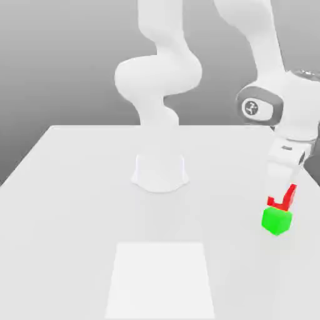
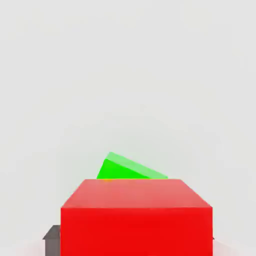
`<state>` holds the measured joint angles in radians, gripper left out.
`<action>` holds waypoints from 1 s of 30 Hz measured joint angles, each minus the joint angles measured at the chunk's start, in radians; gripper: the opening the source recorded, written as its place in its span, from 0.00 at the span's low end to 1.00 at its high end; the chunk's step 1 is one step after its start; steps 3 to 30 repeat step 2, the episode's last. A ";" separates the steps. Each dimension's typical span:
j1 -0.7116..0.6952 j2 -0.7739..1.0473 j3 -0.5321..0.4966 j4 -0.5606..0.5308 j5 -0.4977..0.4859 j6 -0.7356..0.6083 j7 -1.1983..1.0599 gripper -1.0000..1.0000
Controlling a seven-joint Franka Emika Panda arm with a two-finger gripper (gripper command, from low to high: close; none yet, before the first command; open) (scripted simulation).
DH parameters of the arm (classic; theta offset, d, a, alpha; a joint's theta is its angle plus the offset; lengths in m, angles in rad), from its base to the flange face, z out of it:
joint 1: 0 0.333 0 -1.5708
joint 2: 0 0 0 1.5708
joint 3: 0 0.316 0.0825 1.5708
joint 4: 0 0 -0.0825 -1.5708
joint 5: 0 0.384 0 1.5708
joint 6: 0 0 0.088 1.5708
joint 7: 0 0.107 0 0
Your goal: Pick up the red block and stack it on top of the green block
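At the right edge of the exterior frame, just below mid-height, the gripper point(image 1: 282, 195) is hanging over the green block point(image 1: 276, 220), with the red block point(image 1: 282, 199) sitting between its fingers directly above the green one. I cannot tell whether the jaws are gripping or letting go. The red block appears to be resting at an angle on the green, though contact is hard to judge.

arm: reaching down at exterior view's right | fingers point(image 1: 282, 181): pointing down, spread seemingly part-open
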<state>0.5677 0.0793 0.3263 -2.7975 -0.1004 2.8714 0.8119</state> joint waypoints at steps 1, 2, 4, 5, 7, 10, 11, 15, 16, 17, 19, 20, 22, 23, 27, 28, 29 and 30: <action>0.000 0.000 0.000 0.000 0.000 0.000 0.000 1.00; 0.000 0.000 0.000 0.000 0.000 0.000 0.000 1.00; 0.000 0.000 0.000 0.000 0.000 0.000 0.000 1.00; 0.000 0.000 0.000 0.000 0.000 0.000 0.000 1.00; 0.000 0.000 0.000 0.000 0.000 0.000 0.000 1.00; 0.000 0.000 0.000 0.000 0.000 0.000 0.000 1.00; 0.000 0.000 0.000 0.000 0.000 0.000 0.000 1.00; 0.000 0.000 0.000 0.000 0.000 0.000 0.000 1.00; 0.000 0.000 0.000 0.000 0.000 0.000 0.000 1.00; 0.000 0.000 0.000 0.000 0.000 0.000 0.000 1.00; 0.000 0.000 0.000 0.000 0.000 0.000 0.000 1.00; 0.000 0.000 0.000 0.000 0.000 0.000 0.000 1.00; 0.000 0.000 0.000 0.000 0.000 0.000 0.000 1.00; 0.000 0.000 0.000 0.000 0.000 0.000 0.000 1.00; 0.000 0.000 0.000 0.000 0.000 0.000 0.000 1.00; 0.000 0.000 0.000 0.000 0.000 0.000 0.000 1.00; 0.000 0.000 0.000 0.000 0.000 0.000 0.000 1.00; 0.000 0.000 0.000 0.000 0.000 0.000 0.000 1.00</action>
